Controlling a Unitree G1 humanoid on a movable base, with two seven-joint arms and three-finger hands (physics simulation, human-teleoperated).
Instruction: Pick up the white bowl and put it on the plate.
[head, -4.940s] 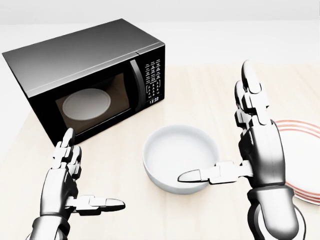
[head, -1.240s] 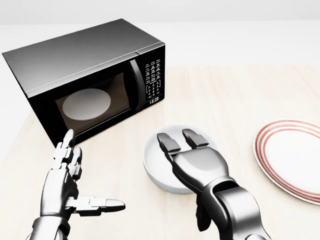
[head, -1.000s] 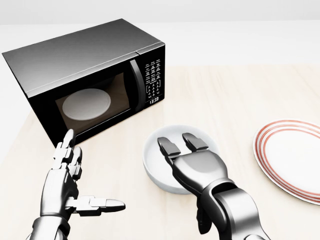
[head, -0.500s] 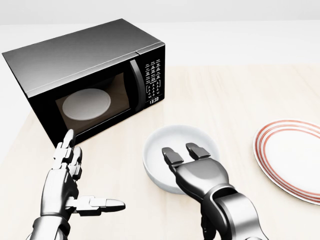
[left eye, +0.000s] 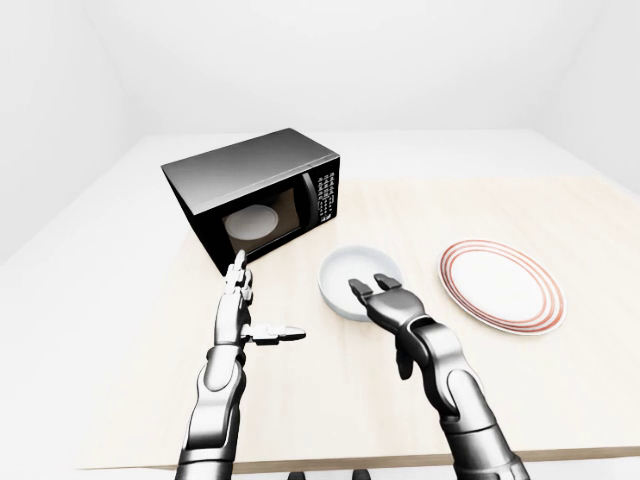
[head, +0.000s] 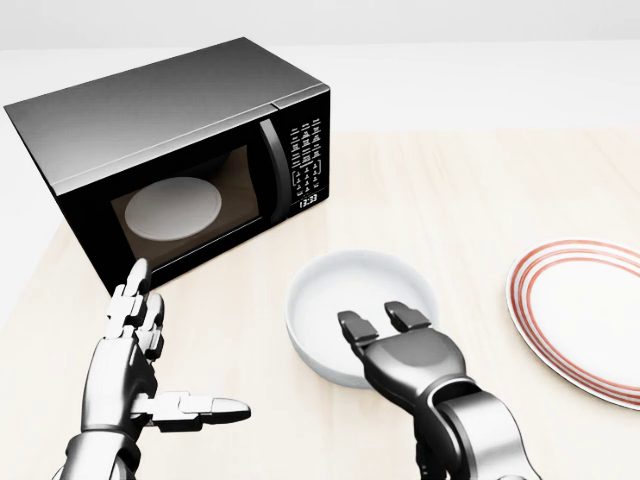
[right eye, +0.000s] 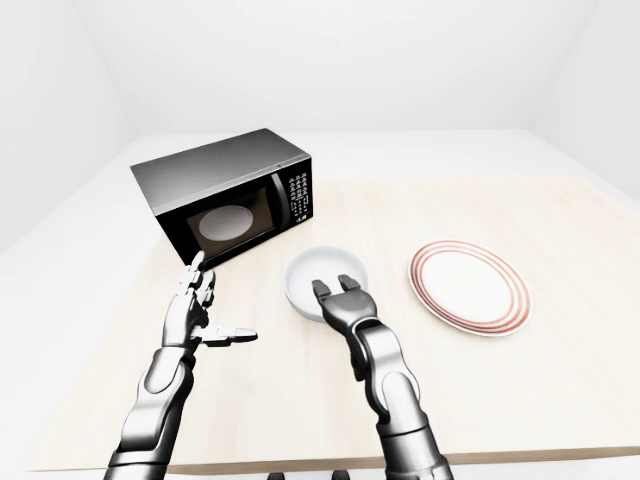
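Note:
The white bowl (head: 352, 285) stands on the light wooden table, just right of the microwave. The white plate with red rings (head: 585, 315) lies at the right edge of the head view, apart from the bowl. My right hand (head: 378, 320) is palm down, its two fingers bent over the bowl's near rim and reaching over its middle. Its thumb hangs below the wrist, away from the bowl, so the hand is open. My left hand (head: 170, 350) is open and empty at the lower left, fingers up and thumb pointing right.
A black microwave (head: 170, 130) with its door shut stands at the upper left, a white turntable (head: 175, 208) showing through the glass. The table (head: 470, 190) runs on past the bowl and plate. Its near edge shows in the left-eye view (left eye: 330, 462).
My right hand has drawn back a little toward the bottom of the head view, its fingers sliding from the bowl's far side to its middle. The bowl, plate and left hand have not moved.

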